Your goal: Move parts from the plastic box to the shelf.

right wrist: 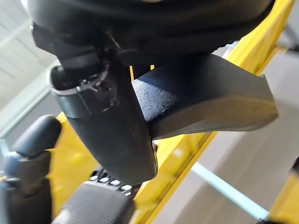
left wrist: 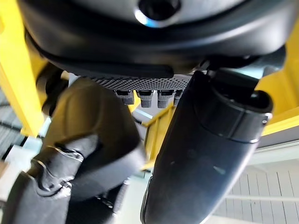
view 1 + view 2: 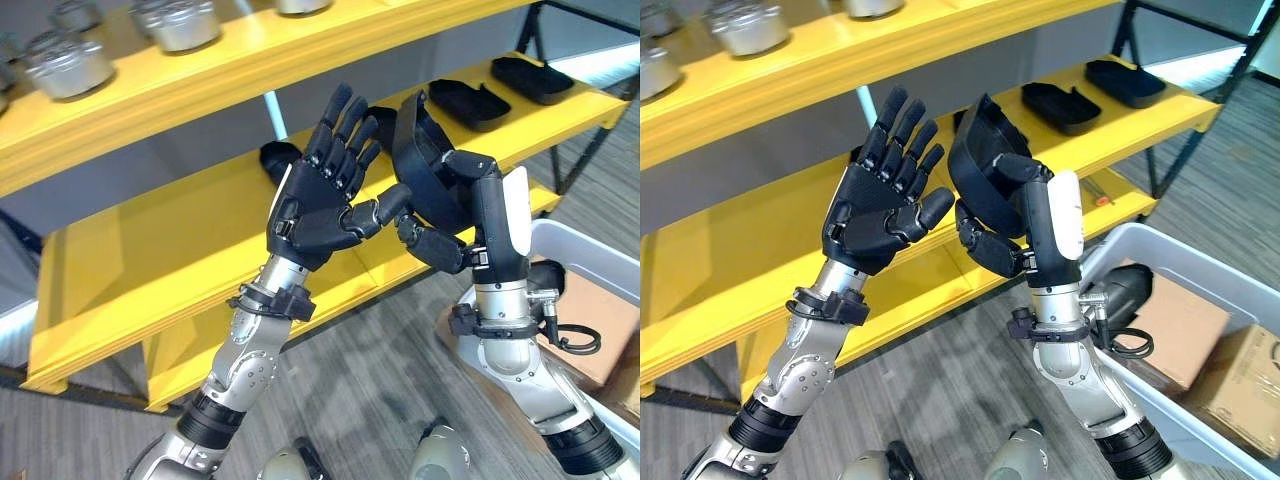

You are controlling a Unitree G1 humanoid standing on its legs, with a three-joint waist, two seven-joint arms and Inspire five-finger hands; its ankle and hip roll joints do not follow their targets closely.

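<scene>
My right hand [image 3: 480,215] is raised in front of the yellow shelf [image 3: 160,250], shut on a black plastic part [image 3: 425,170] that stands tilted on edge above it. The same part [image 1: 210,100] shows pinched under the thumb in the right wrist view. My left hand [image 3: 325,190] is held up beside it, open, fingers straight and spread, its thumb tip close to the part's lower edge. Two more black parts [image 3: 470,103] [image 3: 532,78] lie on the middle shelf at the right, and another one [image 3: 280,158] lies behind my left hand. The grey plastic box [image 3: 1230,280] stands at the lower right.
Silver metal parts [image 3: 70,62] [image 3: 180,22] stand on the upper shelf board. Cardboard boxes [image 3: 1235,385] lie inside the plastic box. The left half of the middle shelf is bare yellow board. A dark frame leg [image 3: 590,150] stands at the shelf's right end.
</scene>
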